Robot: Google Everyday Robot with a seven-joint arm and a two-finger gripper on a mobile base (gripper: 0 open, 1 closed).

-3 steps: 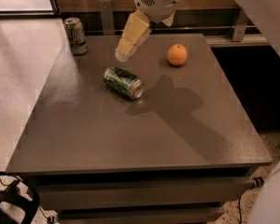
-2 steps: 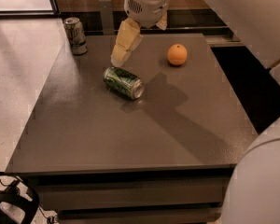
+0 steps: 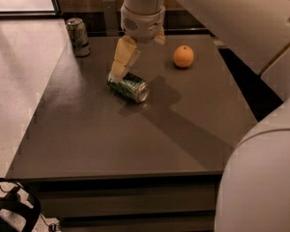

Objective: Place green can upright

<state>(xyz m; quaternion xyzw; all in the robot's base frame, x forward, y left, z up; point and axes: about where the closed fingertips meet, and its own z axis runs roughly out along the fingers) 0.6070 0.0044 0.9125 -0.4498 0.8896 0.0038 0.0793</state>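
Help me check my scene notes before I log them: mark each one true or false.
1. The green can stands upright. False: it lies on its side on the table.
2. The gripper is down at the end of the green can that is nearer the silver can. True.
3. The silver can stands upright near a back corner of the table. True.
4. The orange rests against the green can. False: it sits apart from it, farther back, with bare table between them.
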